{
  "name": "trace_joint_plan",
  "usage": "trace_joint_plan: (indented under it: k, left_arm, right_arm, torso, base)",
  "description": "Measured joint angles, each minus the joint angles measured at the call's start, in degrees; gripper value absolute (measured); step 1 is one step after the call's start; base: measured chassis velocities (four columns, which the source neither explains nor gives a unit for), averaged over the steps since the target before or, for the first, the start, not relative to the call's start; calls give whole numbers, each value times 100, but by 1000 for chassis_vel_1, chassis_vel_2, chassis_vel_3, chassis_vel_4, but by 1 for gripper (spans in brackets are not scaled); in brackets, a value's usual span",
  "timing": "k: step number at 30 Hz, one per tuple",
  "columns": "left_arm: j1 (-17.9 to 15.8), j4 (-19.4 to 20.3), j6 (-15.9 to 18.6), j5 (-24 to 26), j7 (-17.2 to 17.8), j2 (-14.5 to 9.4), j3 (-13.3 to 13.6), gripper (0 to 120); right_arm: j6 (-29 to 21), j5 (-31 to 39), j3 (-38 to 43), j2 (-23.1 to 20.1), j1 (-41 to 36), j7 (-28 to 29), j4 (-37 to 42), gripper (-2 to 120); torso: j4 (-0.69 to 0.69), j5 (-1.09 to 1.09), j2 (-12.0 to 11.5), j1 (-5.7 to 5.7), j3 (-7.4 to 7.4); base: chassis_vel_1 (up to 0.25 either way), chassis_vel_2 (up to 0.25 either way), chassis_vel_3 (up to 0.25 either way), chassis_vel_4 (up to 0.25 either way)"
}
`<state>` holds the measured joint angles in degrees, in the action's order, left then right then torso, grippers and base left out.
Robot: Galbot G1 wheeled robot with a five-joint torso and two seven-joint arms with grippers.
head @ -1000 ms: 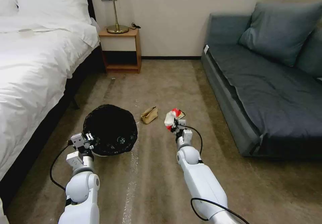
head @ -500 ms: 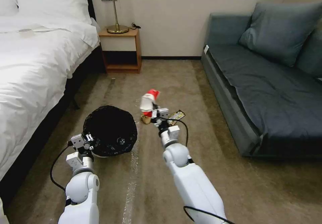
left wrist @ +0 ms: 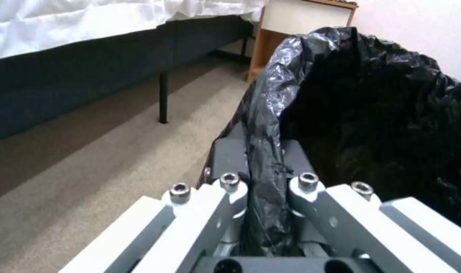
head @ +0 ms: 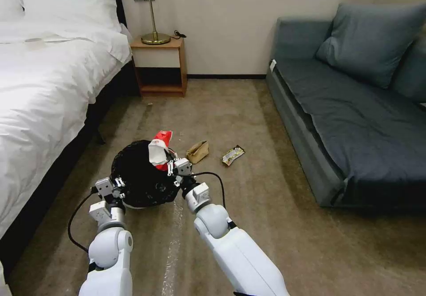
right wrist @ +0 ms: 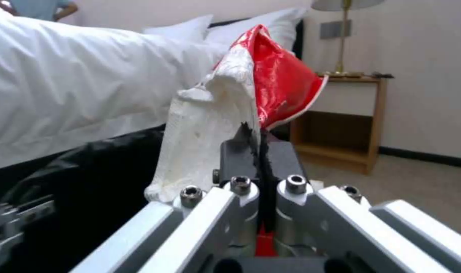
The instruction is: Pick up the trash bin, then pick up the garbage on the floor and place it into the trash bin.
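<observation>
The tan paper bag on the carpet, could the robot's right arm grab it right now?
Probably not yet: the right gripper is shut on the red snack packet over the trash bin. The tan paper bag lies close by, with open carpet around it.

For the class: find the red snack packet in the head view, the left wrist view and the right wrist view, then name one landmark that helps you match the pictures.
Head view: the red snack packet is pinched in the right gripper, over the trash bin's far rim.
Left wrist view: not in it; the left gripper clamps the bin's black liner.
Right wrist view: the packet stands up from the shut fingers.
Shared landmark: the wooden nightstand.
</observation>
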<state>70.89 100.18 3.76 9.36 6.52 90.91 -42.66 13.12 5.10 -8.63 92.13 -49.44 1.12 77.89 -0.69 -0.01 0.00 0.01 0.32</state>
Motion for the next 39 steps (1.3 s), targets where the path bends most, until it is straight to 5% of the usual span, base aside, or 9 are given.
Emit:
trace_joint_plan:
  k: [19, 39]
  left_arm:
    - [-27, -31, 0, -228, 1, 122, 184, 4]
    - [-11, -33, -21, -265, -2, 125, 181, 4]
  right_arm:
    - [45, -180, -166, 1, 6, 2, -246, 0]
    - [29, -239, -129, 1, -77, 38, -164, 78]
  torso:
    - [0, 1, 0, 0, 0]
    - [0, 1, 0, 0, 0]
  base:
    - [0, 0, 0, 0]
    - [0, 0, 0, 0]
